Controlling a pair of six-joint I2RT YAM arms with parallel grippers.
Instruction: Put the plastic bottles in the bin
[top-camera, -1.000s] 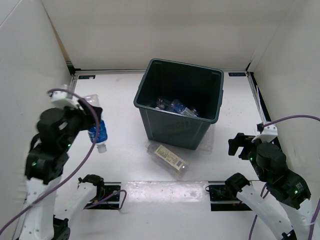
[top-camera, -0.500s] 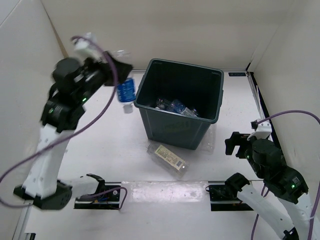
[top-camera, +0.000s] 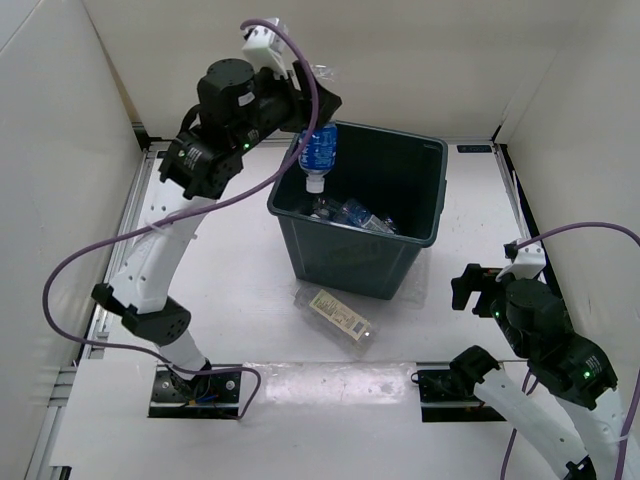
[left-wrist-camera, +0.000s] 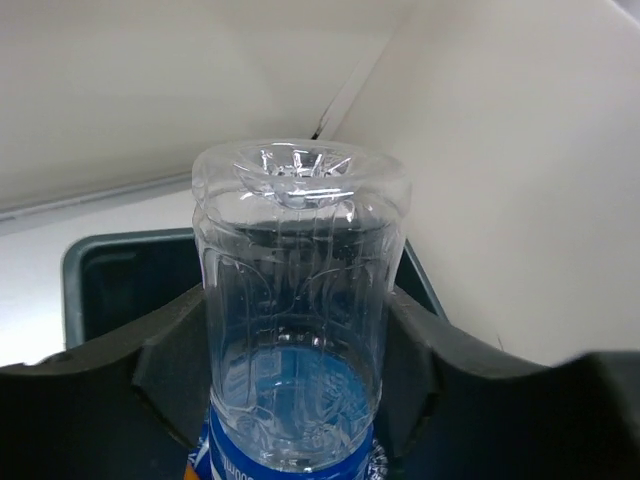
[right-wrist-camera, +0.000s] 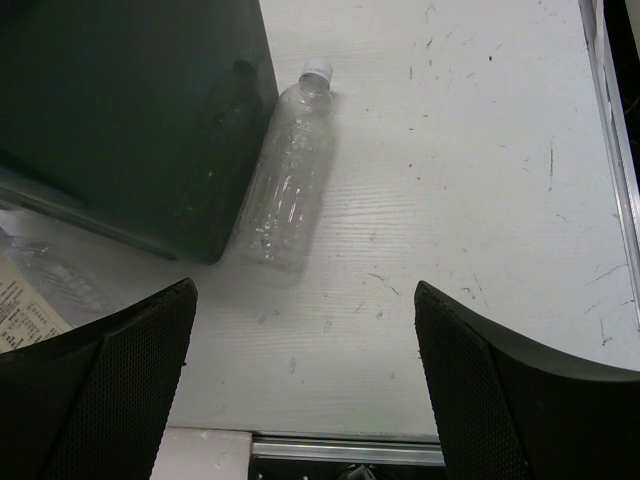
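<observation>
The dark grey-green bin (top-camera: 350, 255) stands mid-table with several bottles (top-camera: 350, 212) inside. My left gripper (top-camera: 312, 108) is shut on a clear bottle with a blue label (top-camera: 319, 150). It holds the bottle cap down above the bin's left side. In the left wrist view the bottle (left-wrist-camera: 300, 290) sits between the black fingers (left-wrist-camera: 175, 350), with the bin rim (left-wrist-camera: 100, 245) below. A cream-labelled bottle (top-camera: 338, 315) lies in front of the bin. A clear white-capped bottle (right-wrist-camera: 290, 175) lies against the bin's right wall. My right gripper (right-wrist-camera: 305, 370) is open and empty, near that bottle.
White walls enclose the table on the left, back and right. Metal rails run along the table edges (top-camera: 515, 200). Both arm bases sit at the near edge (top-camera: 200, 385). Purple cables loop from each wrist.
My left arm has swung the blue-labelled bottle from the table's left side up and rightwards to above the bin. The right arm has hardly moved.
</observation>
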